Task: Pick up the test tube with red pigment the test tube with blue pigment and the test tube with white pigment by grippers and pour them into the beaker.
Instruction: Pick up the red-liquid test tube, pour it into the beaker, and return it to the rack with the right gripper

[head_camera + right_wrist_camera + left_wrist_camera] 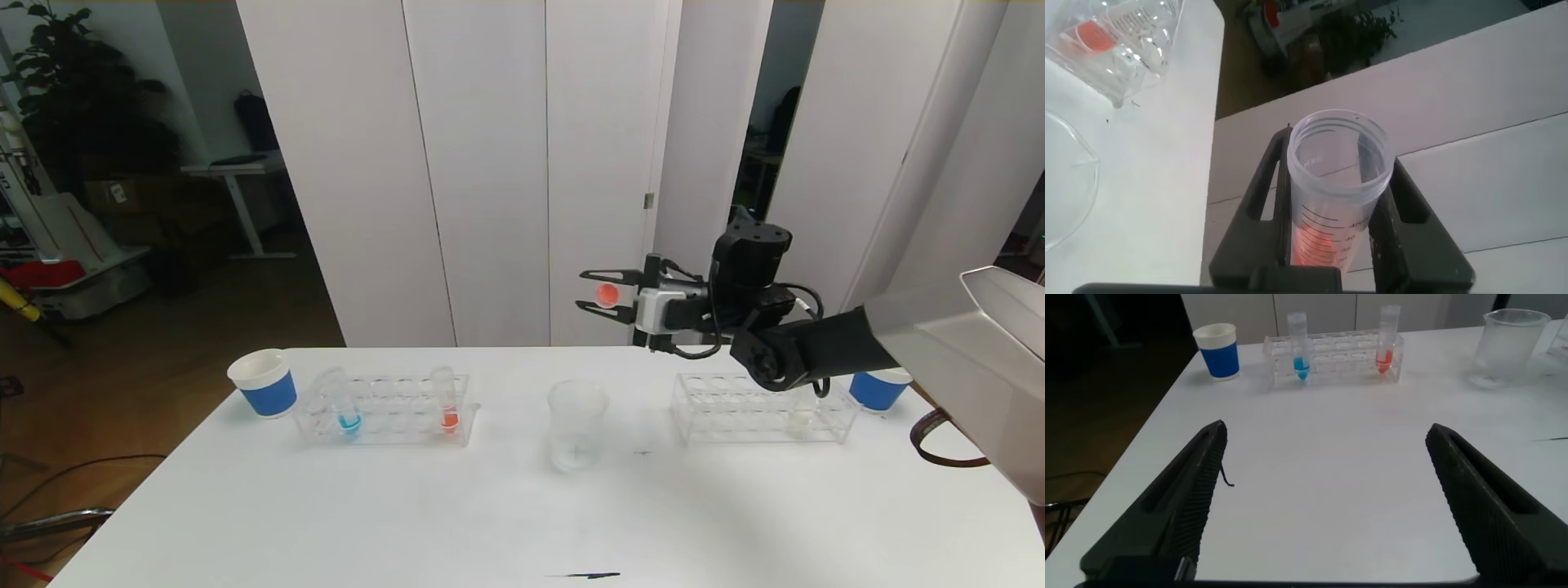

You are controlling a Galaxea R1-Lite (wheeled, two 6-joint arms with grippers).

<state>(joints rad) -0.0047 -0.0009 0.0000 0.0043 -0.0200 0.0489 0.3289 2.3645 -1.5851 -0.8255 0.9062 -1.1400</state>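
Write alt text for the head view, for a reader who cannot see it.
The right gripper holds a red tube sideways in the air, above and behind a clear beaker on a white table. On the left, a rack holds a blue tube and another red tube; a second rack stands on the right, with a blue paper cup at each end.

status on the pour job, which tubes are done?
Done: none visibly; the beaker looks empty. In hand: right gripper, jaws shut on a red-pigment tube, raised above the table behind the beaker, not yet over it. Left: blue tube sits in the left rack, white tube in the right rack. Left gripper open, idle.
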